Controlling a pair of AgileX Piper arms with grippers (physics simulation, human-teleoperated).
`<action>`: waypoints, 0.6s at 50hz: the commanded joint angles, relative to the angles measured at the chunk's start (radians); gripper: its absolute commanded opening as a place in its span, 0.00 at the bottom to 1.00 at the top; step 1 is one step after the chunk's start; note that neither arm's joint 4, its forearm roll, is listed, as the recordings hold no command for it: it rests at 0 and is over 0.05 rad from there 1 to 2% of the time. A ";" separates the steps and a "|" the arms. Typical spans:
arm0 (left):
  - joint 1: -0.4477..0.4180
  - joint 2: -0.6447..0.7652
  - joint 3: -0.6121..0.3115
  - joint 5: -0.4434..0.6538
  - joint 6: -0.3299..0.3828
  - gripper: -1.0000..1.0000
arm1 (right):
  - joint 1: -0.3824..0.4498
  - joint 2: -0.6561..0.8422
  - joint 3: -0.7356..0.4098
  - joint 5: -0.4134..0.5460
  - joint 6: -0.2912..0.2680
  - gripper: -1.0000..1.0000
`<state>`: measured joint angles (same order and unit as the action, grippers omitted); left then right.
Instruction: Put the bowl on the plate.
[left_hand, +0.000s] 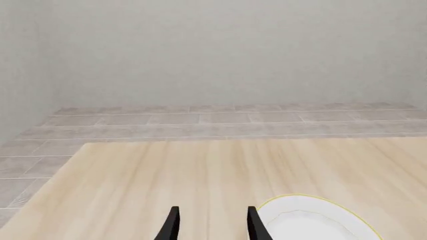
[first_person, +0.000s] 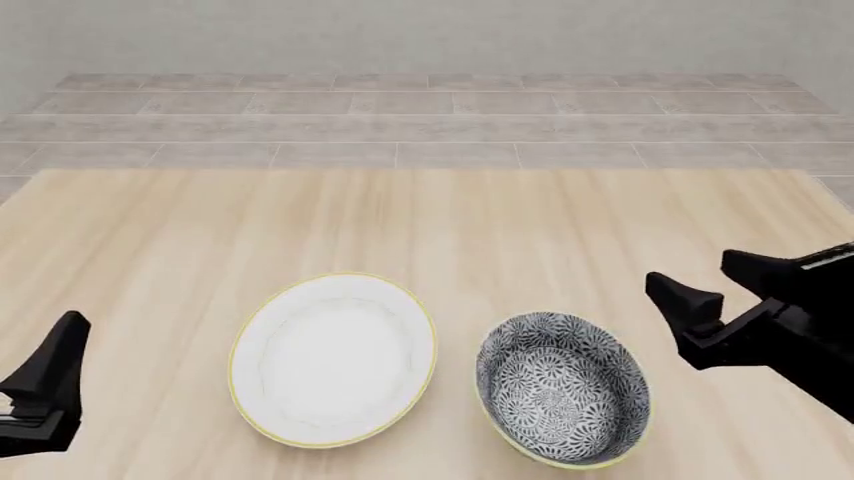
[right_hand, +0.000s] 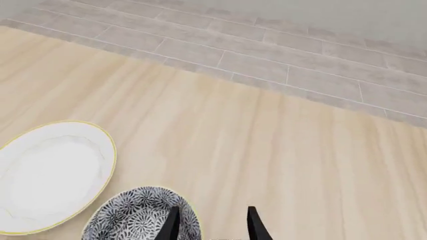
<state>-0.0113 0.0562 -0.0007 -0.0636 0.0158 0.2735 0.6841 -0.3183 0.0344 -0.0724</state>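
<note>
The bowl (first_person: 563, 388), grey-black floral inside with a thin yellow rim, sits on the wooden table right of the plate (first_person: 334, 358), a flat white oval plate with a yellow rim. The two stand close together but apart. My right gripper (first_person: 718, 283) hovers open above the table, right of the bowl and empty. In the right wrist view the bowl (right_hand: 137, 217) lies just beside the open fingers, with the plate (right_hand: 50, 175) further off. My left gripper (first_person: 43, 392) is at the near left corner, open and empty, left of the plate (left_hand: 313, 222).
The light wooden table (first_person: 427, 220) stretches bare beyond the dishes to its far edge. Behind it lie a grey tiled floor (first_person: 427, 125) and a pale wall. No other objects are on the table.
</note>
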 joint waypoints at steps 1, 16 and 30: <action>0.003 0.011 0.000 -0.010 -0.002 1.00 | 0.026 0.060 -0.018 0.006 -0.005 1.00; 0.000 0.018 0.000 -0.015 -0.005 1.00 | 0.020 0.121 -0.023 0.007 -0.022 1.00; 0.000 0.060 0.000 -0.053 -0.003 1.00 | 0.015 0.147 -0.030 0.040 -0.036 1.00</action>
<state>-0.0120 0.0940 -0.0008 -0.0967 0.0126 0.2900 0.8069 -0.3433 0.0562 -0.0975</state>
